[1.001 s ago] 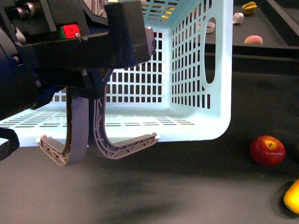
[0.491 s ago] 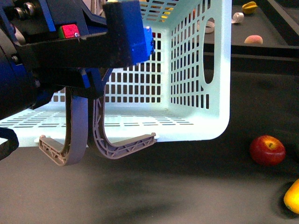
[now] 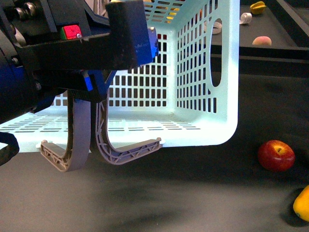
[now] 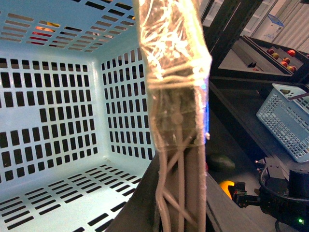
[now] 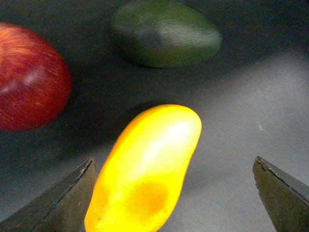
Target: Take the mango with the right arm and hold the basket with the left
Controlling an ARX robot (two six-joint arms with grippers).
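Note:
The light blue basket (image 3: 207,96) hangs above the dark table, tilted, its grey handles (image 3: 79,140) drooping below. My left gripper (image 3: 130,38), black with a blue jaw, is shut on the basket's handle, which fills the left wrist view (image 4: 176,145). The mango (image 5: 147,169), smooth and yellow-orange, lies on the table between the jaws of my right gripper (image 5: 174,181), which is open, with the mango close to one jaw. In the front view only the mango's edge (image 3: 301,203) shows at the lower right. It also shows in the left wrist view (image 4: 226,186).
A red apple (image 3: 275,155) lies near the mango, also seen in the right wrist view (image 5: 29,77). A dark green avocado (image 5: 166,31) lies beyond the mango. On a rear shelf are a peach (image 3: 261,41) and a yellow fruit (image 3: 257,7). Another blue basket (image 4: 285,118) stands far off.
The basket and the left arm have stayed nearly still, with only a slight shift. The apple and mango have not moved.

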